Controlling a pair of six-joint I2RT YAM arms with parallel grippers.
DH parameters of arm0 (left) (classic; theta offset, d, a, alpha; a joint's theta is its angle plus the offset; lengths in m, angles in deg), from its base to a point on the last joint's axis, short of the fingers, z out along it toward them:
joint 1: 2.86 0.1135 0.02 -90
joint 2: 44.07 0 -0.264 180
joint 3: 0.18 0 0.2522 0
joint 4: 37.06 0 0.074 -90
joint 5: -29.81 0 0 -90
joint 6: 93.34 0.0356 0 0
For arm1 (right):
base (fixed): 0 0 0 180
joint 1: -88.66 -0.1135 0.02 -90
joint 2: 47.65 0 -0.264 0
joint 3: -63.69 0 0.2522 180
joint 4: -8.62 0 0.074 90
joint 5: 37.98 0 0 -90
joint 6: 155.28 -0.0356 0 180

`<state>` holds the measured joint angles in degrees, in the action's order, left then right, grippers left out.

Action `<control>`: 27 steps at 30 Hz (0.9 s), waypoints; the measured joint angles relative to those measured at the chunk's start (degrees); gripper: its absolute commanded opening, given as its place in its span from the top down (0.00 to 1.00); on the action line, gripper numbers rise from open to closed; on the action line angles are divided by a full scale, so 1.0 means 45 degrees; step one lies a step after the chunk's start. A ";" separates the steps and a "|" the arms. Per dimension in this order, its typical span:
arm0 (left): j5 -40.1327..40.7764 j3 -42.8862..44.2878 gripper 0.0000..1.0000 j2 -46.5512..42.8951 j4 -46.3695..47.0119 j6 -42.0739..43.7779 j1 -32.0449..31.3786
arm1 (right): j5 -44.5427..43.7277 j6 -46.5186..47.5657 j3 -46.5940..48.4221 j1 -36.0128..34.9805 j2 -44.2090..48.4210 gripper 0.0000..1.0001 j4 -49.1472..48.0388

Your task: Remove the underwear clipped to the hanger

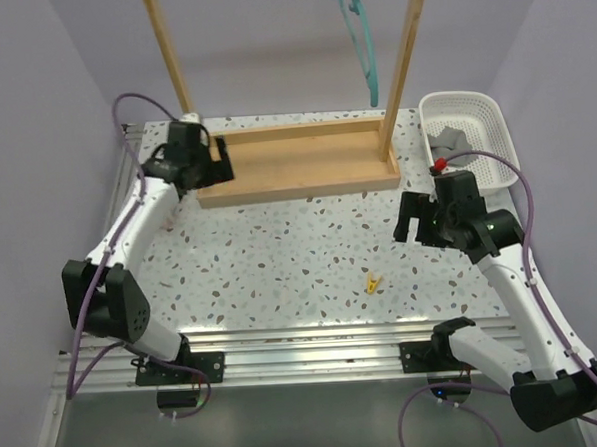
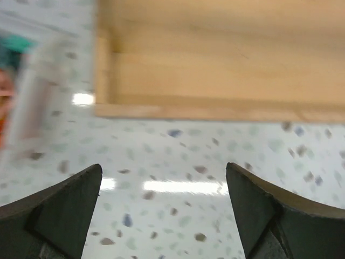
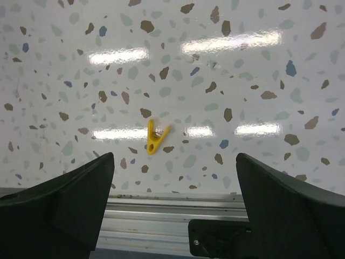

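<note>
Both left fingers [image 2: 54,210] and right fingers [image 3: 64,199] spread, empty. Underwear [image 1: 450,138] in basket [image 1: 459,97], far right corner; hanger [image 1: 362,50] bare. Yellow clothespin still on table; next, pick it up.

The left arm [image 1: 138,227] and the right arm [image 1: 533,306] are being shown as smooth white tube-like links joined by boxy black joint housings, each being carried on a black base block at its foot. A thin purple cable [image 1: 116,118] is being run along the left arm and a second purple cable [image 1: 495,155] along the right, where a small green light [image 1: 491,227] is being lit on the black wrist block. The left gripper [image 2: 164,167] and the right gripper [image 3: 175,156] are each being finished with two dark, matte, wedge-shaped fingers [image 2: 54,216].
</note>
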<state>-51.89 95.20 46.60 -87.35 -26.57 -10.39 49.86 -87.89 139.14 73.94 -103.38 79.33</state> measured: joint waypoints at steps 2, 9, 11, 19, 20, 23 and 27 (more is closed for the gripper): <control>-0.0340 -0.1112 0.00 -0.0855 0.0481 -0.0282 -0.2463 | -0.0631 -0.0214 0.0019 0.0000 0.0219 0.02 0.0131; -0.0554 -0.2516 0.00 -0.0141 0.1180 -0.1880 -0.8767 | -0.2764 -0.1054 0.1112 0.0000 0.0729 0.02 0.0763; -0.0146 -0.2166 0.00 0.0719 0.1127 -0.2351 -0.9894 | -0.3113 -0.1185 0.1530 0.0000 0.0840 0.01 0.0816; 0.1909 0.0860 0.00 0.4459 0.0461 -0.3959 -1.2755 | -0.3657 -0.1321 0.2108 0.0000 0.1180 0.01 0.1282; 0.2006 0.0962 0.00 0.4580 0.0447 -0.4061 -1.2954 | -0.3657 -0.1316 0.2108 0.0000 0.1234 0.02 0.1355; 0.2200 0.1506 0.00 0.5056 0.0393 -0.4284 -1.3376 | -0.3667 -0.1321 0.2108 0.0000 0.1370 0.01 0.1491; 0.2259 0.2186 0.02 0.5853 0.0520 -0.4362 -1.3712 | -0.3672 -0.1321 0.2108 0.0000 0.1520 0.01 0.1651</control>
<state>-41.73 105.04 72.94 -85.01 -46.19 -72.09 33.34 -93.83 148.63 73.94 -96.54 86.76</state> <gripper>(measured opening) 0.992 0.986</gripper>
